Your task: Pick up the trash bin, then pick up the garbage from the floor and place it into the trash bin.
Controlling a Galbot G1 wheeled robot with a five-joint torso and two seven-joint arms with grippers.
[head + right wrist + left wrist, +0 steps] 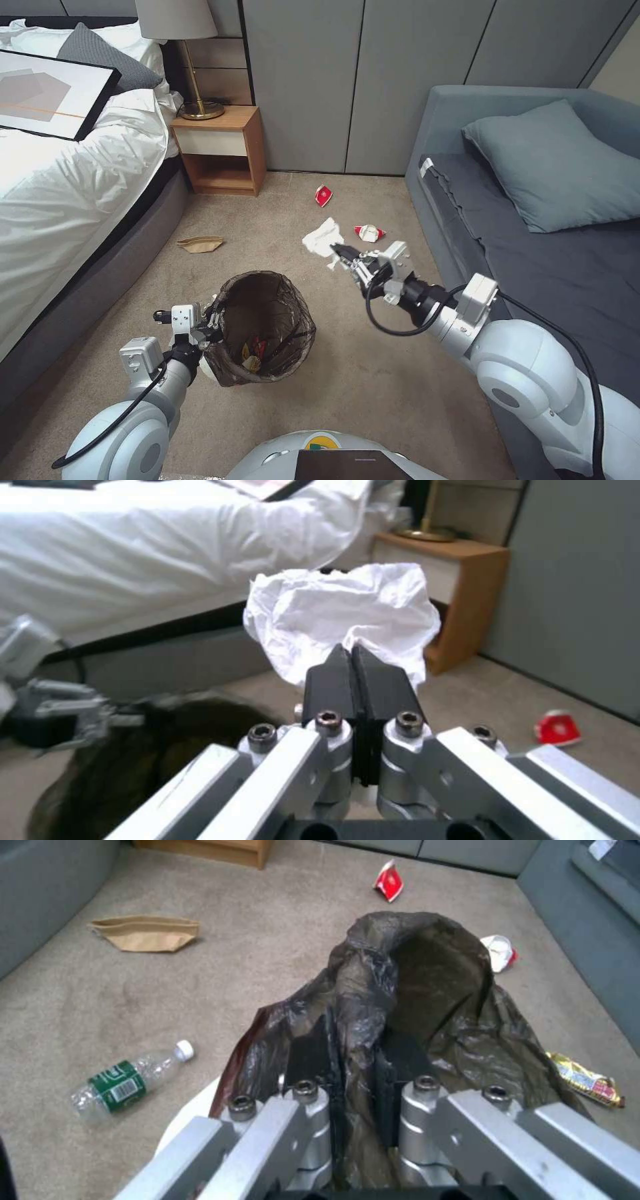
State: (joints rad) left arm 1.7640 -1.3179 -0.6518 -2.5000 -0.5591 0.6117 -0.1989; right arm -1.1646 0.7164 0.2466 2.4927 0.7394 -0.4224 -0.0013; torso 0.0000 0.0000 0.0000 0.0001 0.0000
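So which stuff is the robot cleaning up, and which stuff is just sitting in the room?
For the job:
- trash bin, gripped at the rim by the left gripper
- white tissue, pinched in the right gripper
- red cups, paper bag, bottle, candy wrapper on the carpet

Just there:
- bed
- nightstand
- lamp
- sofa
- pillow
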